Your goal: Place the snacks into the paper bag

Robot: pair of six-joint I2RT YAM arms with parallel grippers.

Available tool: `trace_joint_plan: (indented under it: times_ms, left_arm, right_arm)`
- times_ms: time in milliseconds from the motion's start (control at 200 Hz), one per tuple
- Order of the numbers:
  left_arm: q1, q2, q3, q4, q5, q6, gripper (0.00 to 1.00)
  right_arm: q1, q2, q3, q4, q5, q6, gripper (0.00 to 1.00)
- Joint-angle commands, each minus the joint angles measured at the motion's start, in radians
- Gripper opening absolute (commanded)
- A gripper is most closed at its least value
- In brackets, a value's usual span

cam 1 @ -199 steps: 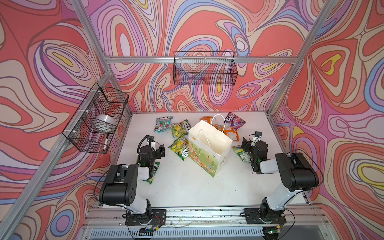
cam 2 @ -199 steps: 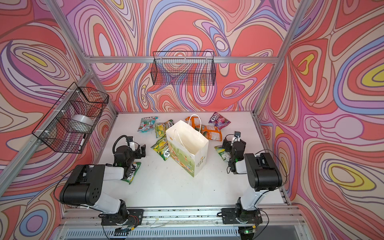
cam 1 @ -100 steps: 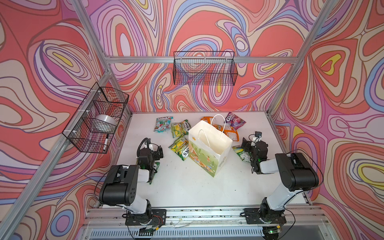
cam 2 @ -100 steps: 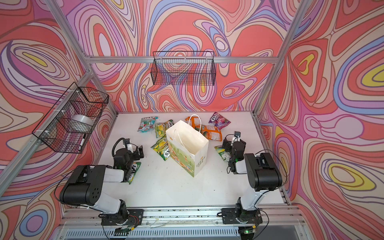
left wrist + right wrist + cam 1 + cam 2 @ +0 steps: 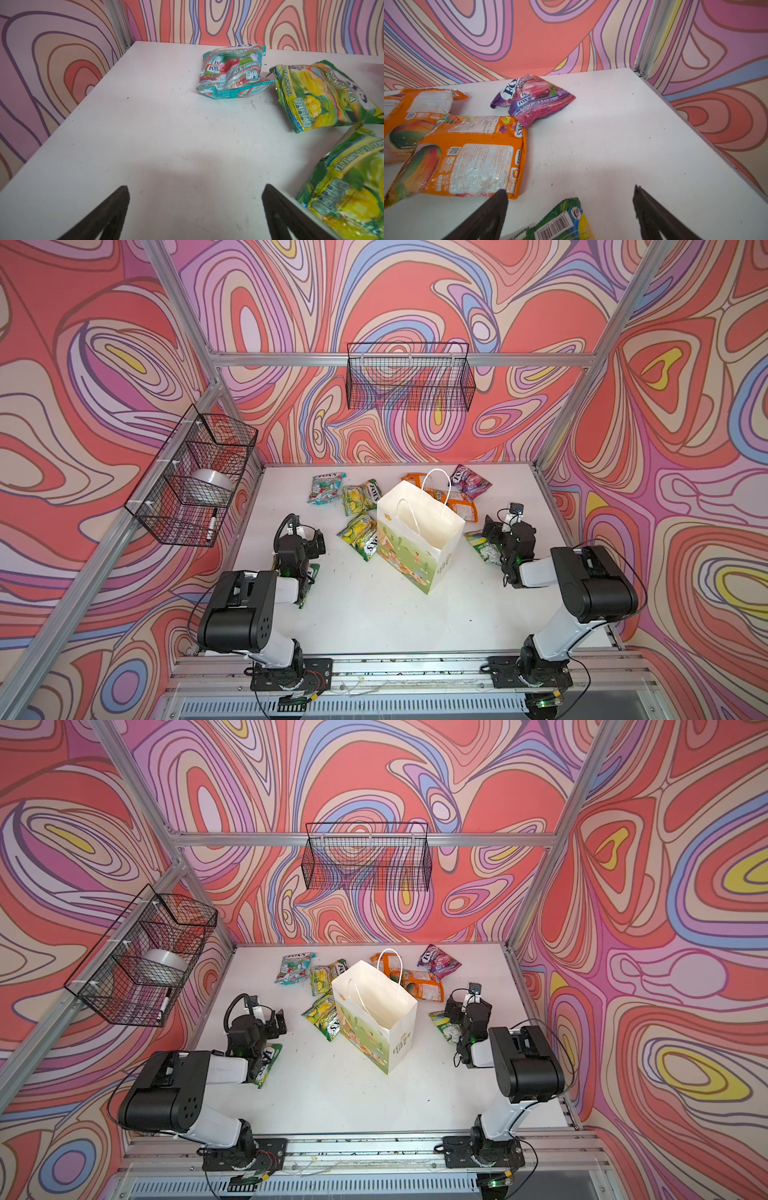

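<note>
Both grippers are held wide apart and nothing is gripped. The left gripper [image 5: 195, 199] is poised over bare bench [image 5: 145, 135], the right gripper [image 5: 571, 193] over a green pouch [image 5: 562, 224] printed with a barcode. "FOX'S" and "CHERRY" can be read on a teal-red pouch [image 5: 230, 72], "RASPBERRY & BLACK CHERRY" on a purple pouch [image 5: 537, 99]. The paper bag [image 5: 415, 560] is seen upright mid-bench, with snacks [image 5: 361, 537] scattered around it.
</note>
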Motion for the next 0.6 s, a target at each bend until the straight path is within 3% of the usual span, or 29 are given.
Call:
trace_joint_plan:
  times_ms: [0, 85, 175, 245, 341, 411, 531, 596]
  left_arm:
    - [-0.006, -0.178, 0.042, -0.179, -0.092, -0.02, 1.0]
    - [-0.021, -0.348, 0.099, -0.422, -0.216, -0.197, 1.0]
    - [-0.021, -0.476, 0.21, -0.712, -0.234, -0.443, 1.0]
    - [-0.021, -0.523, 0.325, -0.976, -0.208, -0.521, 1.0]
    - [-0.02, -0.558, 0.449, -1.229, -0.161, -0.565, 1.0]
    - [-0.02, -0.591, 0.505, -1.339, -0.028, -0.556, 1.0]
    - [-0.02, -0.6, 0.578, -1.52, 0.139, -0.541, 1.0]
    - [-0.02, -0.595, 0.608, -1.624, 0.193, -0.546, 1.0]
  right_arm:
    - [0.007, -0.243, 0.092, -0.344, 0.089, 0.039, 0.98]
    - [0.007, -0.38, 0.245, -0.65, 0.241, 0.212, 0.98]
    - [0.007, -0.446, 0.411, -0.874, 0.28, 0.385, 0.99]
    - [0.002, -0.448, 0.539, -1.041, 0.303, 0.548, 0.98]
    - [-0.007, -0.442, 0.693, -1.129, 0.136, 0.539, 0.99]
    - [-0.007, -0.424, 0.796, -1.196, -0.013, 0.529, 0.98]
    - [0.016, -0.299, 1.042, -1.457, -0.272, 0.47, 0.92]
    - [0.071, -0.243, 1.146, -1.601, -0.318, 0.406, 0.93]
